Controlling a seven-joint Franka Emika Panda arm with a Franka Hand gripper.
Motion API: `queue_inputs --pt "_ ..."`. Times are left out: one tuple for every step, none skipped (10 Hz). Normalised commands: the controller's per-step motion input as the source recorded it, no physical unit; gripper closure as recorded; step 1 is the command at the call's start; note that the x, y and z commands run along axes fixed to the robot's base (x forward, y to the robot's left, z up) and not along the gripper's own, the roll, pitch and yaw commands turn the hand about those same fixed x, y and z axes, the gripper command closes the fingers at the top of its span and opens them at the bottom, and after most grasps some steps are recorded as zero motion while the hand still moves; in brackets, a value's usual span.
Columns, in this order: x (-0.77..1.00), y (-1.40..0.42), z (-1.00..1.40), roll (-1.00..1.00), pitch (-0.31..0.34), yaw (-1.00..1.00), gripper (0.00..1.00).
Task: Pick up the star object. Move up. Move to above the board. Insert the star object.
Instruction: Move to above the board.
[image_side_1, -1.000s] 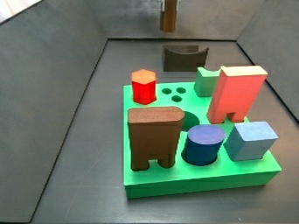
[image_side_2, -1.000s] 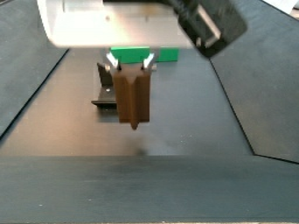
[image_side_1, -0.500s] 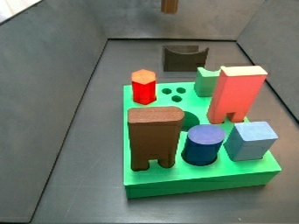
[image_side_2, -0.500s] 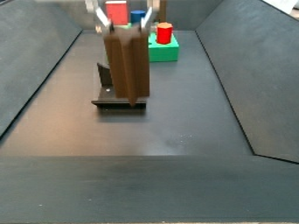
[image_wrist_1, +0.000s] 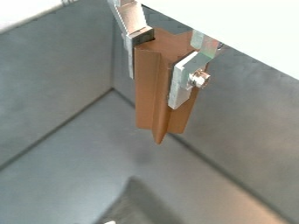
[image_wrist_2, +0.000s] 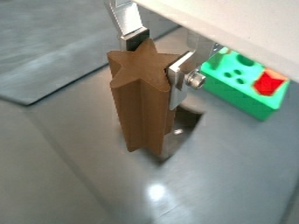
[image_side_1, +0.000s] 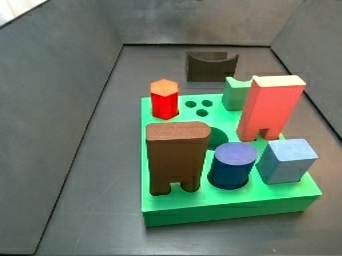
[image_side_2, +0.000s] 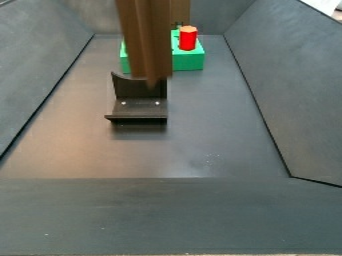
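The star object is a tall brown column with a star-shaped top. My gripper is shut on its upper part, with a silver finger against each side. It also shows in a wrist view, hanging in the gripper well above the dark floor. In a side view the star object hangs from the frame's top edge, above the fixture, and the gripper is out of frame. The bright green board lies beyond the fixture and also shows in a side view and a wrist view.
On the board stand a red hexagon block, a big brown arched block, a blue cylinder, a light blue cube, a tall red block and a green block. Grey walls enclose the floor.
My gripper has risen with the star object: both have left the top of one side view, and only the column's lower part still shows in the other.
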Motion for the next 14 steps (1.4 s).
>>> queue_inputs --pt "-0.23 -1.0 0.22 0.27 0.042 -0.07 1.0" --pt "-0.23 -1.0 0.22 0.17 -0.02 -0.03 1.0" --pt "-0.23 -1.0 0.22 0.1 -0.036 -0.01 1.0" --pt "-0.23 -1.0 0.22 0.09 -0.031 -0.01 1.0" --pt "-0.24 -1.0 0.22 0.08 -0.027 0.0 1.0" --pt "-0.24 -1.0 0.22 0.06 -0.018 0.0 1.0" --pt "-0.24 -1.0 0.22 0.04 -0.007 0.0 1.0" --pt "-0.24 -1.0 0.22 0.05 0.003 0.0 1.0" --pt "-0.24 -1.0 0.22 0.04 0.009 0.0 1.0" --pt "-0.24 -1.0 0.22 0.04 0.002 0.01 1.0" --pt "-0.25 -1.0 0.22 0.04 0.003 0.01 1.0" --pt "-0.25 -1.0 0.23 0.03 0.003 0.0 1.0" --pt "-0.25 -1.0 0.23 0.02 0.003 0.0 1.0" --pt "-0.25 -1.0 0.24 0.01 0.007 0.01 1.0"
